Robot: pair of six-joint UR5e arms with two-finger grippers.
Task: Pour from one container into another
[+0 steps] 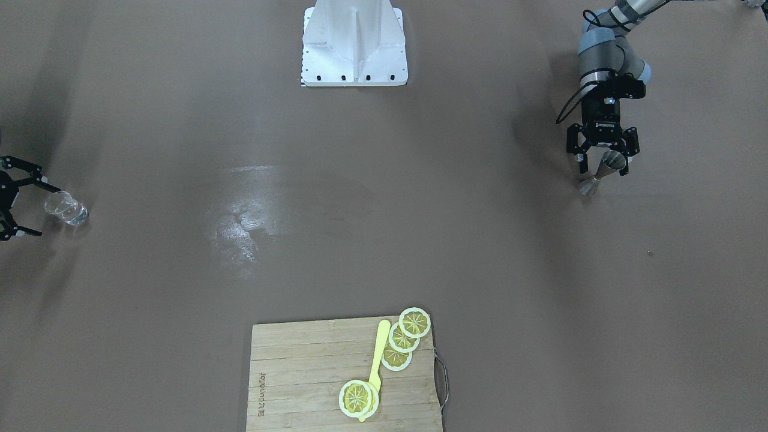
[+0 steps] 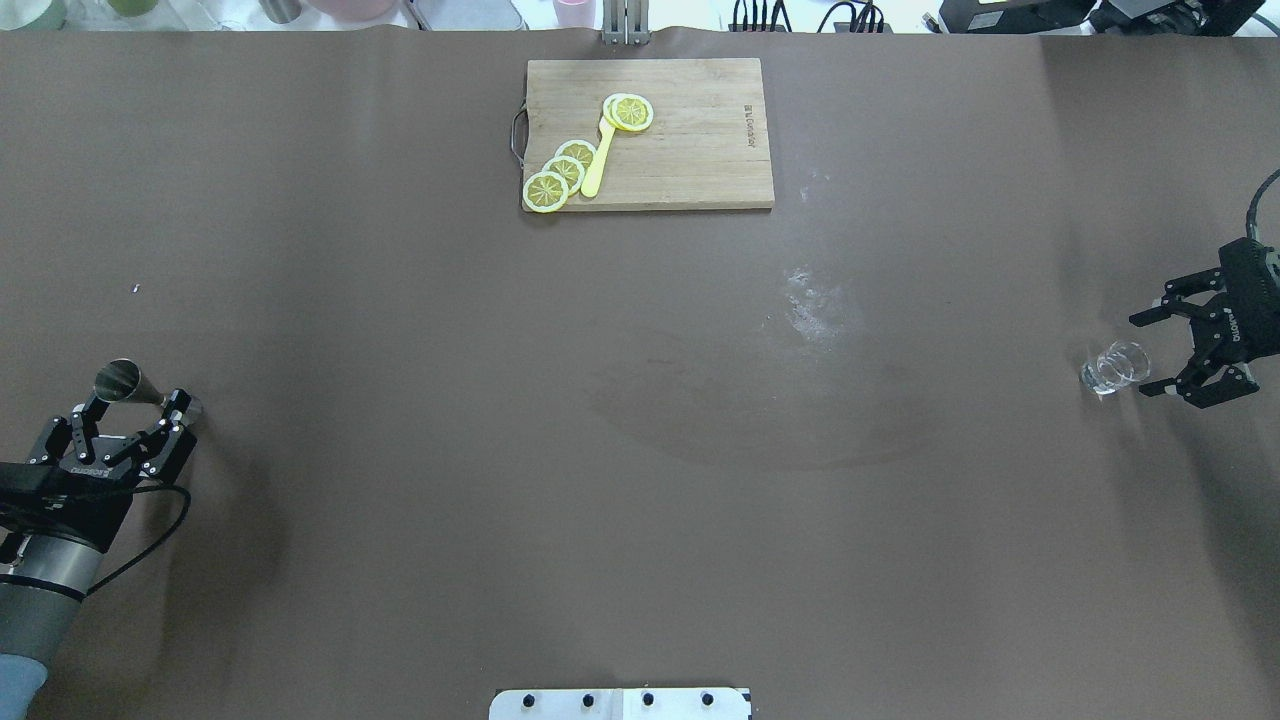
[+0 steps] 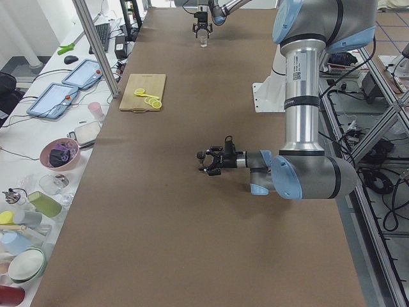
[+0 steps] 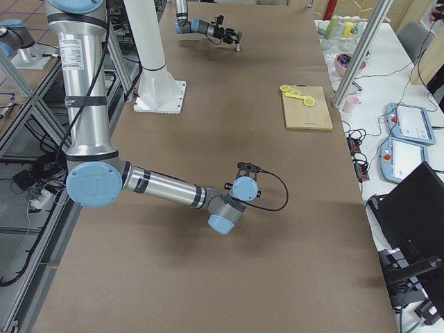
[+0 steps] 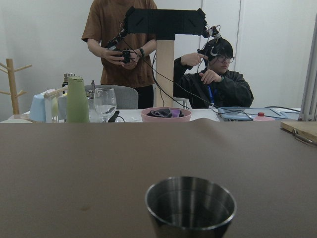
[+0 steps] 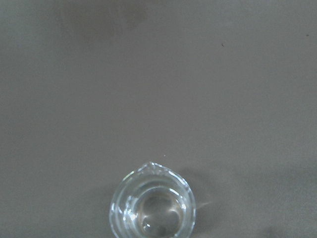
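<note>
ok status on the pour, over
Left gripper open, straddling the jigger. Right gripper open at the glass. Neither lifted. Cutting board well off the line between them.

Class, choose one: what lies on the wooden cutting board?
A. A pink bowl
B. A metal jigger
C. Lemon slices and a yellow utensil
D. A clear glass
C: the cutting board holds lemon slices and a yellow utensil, while the jigger and the glass stand far off it.

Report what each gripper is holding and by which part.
Nothing is held. The left gripper stands open at the metal jigger; the right gripper stands open at the small glass.
</note>
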